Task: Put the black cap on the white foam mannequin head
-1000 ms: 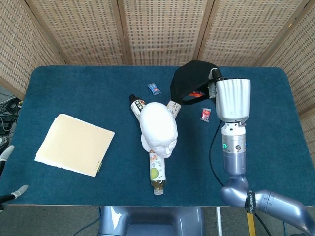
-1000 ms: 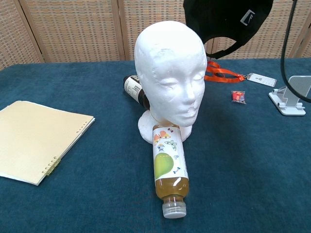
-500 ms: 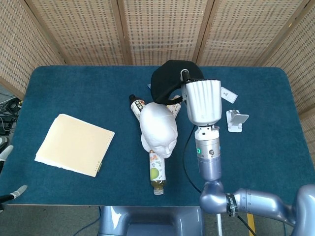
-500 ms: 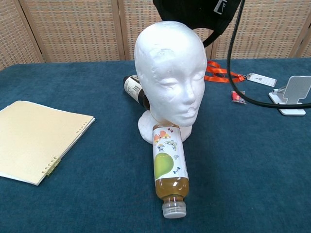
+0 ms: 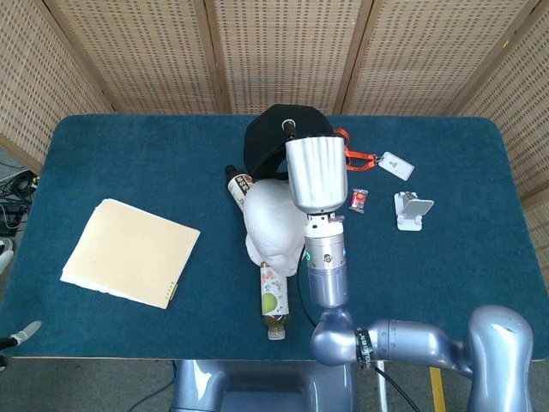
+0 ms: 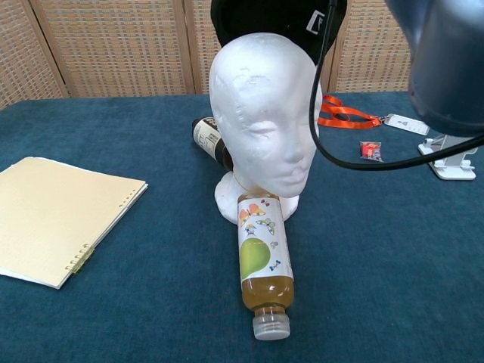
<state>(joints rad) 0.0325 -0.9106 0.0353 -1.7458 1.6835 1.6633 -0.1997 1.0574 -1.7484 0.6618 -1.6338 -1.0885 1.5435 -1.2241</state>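
Note:
The white foam mannequin head (image 5: 274, 225) stands upright mid-table, facing me (image 6: 265, 113). The black cap (image 5: 268, 142) hangs just behind and above its crown; in the chest view the black cap (image 6: 276, 17) overlaps the top of the foam head. My right hand (image 5: 290, 127) holds the cap and is mostly hidden under its own wrist cylinder (image 5: 316, 173). The right arm fills the chest view's upper right corner as a blurred grey mass. Only two spread fingertips of my left hand (image 5: 19, 333) show at the head view's left edge, holding nothing.
A tea bottle (image 6: 263, 261) lies in front of the foam head and a dark bottle (image 6: 210, 142) behind it. A cream notebook (image 5: 129, 253) lies on the left. To the right are an orange lanyard (image 6: 344, 115), a red candy (image 5: 359, 199) and a white stand (image 5: 413, 209).
My right arm has carried the cap leftward, from right of the foam head to just behind and over its crown. The left hand has barely moved.

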